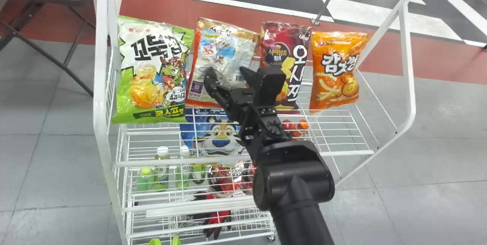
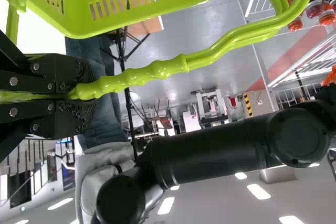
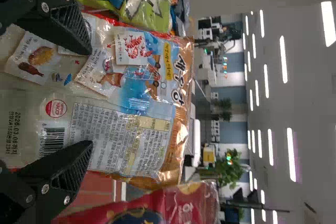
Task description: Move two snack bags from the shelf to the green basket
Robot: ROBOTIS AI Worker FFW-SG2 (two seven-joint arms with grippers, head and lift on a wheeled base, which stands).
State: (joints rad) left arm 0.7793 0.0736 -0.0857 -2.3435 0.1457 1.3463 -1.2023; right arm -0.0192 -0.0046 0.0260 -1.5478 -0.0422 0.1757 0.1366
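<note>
Right pincer (image 1: 226,73) stands wide open with nothing in its grip, facing the shrimp bag (image 1: 224,47) from the robot's side. That bag lies straight ahead of it, just beyond the fingertips (image 3: 81,40); whether they touch the film I can't tell. Its long axis runs upward, and the fingers are spread across its width, one toward the green bag (image 1: 125,100) on the left, the other toward the red bag (image 1: 272,34) on the right. Both tips sit inside the side edges, so I'd say it wants a straight push forward, then a squeeze that bunches the film between them. Too hard a push could tip the bag backward on the shelf (image 1: 152,163). The right arm is plainly the nearer one; the left pincer (image 2: 86,92) is closed round the handle (image 2: 147,74) of the basket (image 2: 121,22), which will have to receive it.
</note>
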